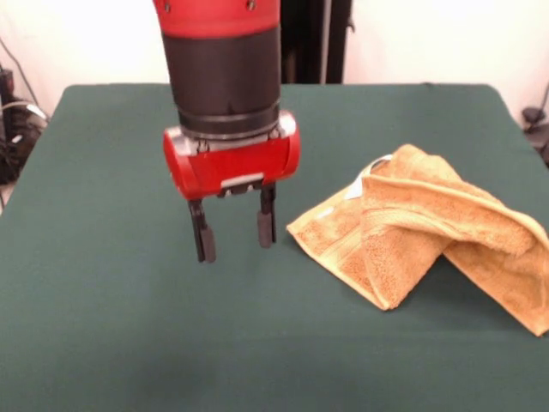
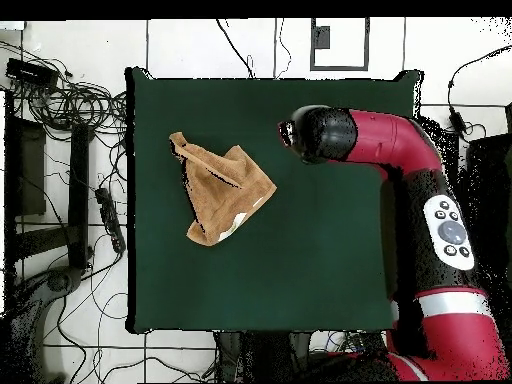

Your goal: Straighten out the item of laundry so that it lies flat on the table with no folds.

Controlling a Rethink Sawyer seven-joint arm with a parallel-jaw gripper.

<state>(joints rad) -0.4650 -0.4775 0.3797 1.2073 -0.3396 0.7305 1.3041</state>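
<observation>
The orange-tan towel (image 1: 429, 236) lies crumpled on the dark green table (image 1: 129, 326), at the right in the front view. It is folded over itself in thick overlapping layers, with a small white tag (image 1: 377, 163) at its far edge. In the overhead view the towel (image 2: 222, 192) lies left of centre. My gripper (image 1: 233, 233) hangs above the table to the left of the towel in the front view, apart from it. Its two dark fingers (image 1: 202, 232) are spread and hold nothing. In the overhead view only the arm's wrist (image 2: 318, 133) shows, hiding the gripper.
The red and black arm (image 2: 430, 200) reaches in along the right side of the overhead view. Cables and dark equipment (image 2: 60, 150) lie on the floor beyond the table's left edge there. The table's edges (image 2: 132, 200) are close to the towel's side.
</observation>
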